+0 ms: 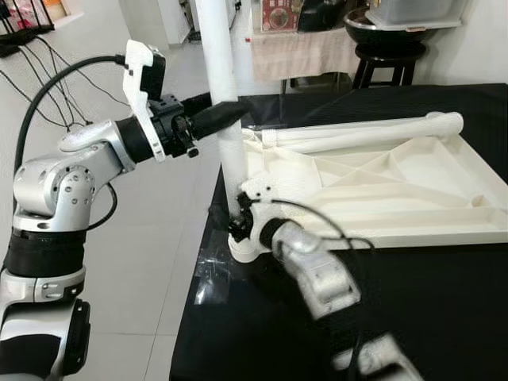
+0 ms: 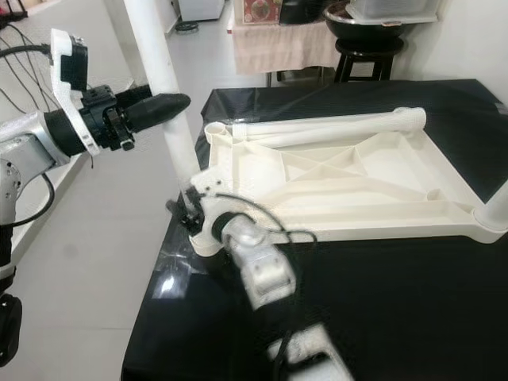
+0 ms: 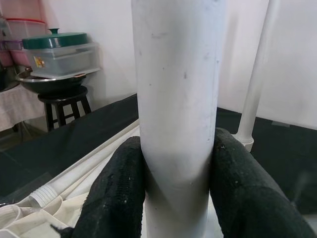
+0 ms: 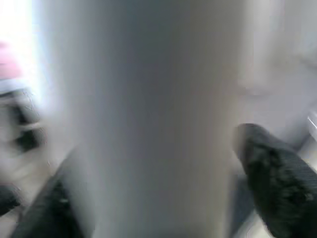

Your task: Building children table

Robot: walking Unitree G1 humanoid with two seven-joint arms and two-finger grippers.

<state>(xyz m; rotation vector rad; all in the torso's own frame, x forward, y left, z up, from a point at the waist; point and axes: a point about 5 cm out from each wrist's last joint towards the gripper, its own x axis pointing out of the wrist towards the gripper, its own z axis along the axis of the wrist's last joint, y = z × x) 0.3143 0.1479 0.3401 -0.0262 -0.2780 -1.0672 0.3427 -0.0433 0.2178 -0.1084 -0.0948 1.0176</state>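
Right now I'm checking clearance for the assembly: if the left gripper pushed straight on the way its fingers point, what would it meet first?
The left gripper already has the upright white leg between its fingers, so the leg comes first. Beyond it lie the loose legs on the upturned tabletop; depth there is unclear.

black stool point(image 1: 384, 63), lidded container point(image 3: 59, 54), floor cables point(image 1: 36, 67)

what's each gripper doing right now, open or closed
Left gripper: closed on the upright white table leg.
Right gripper: around the same leg's base; grip cannot be told.
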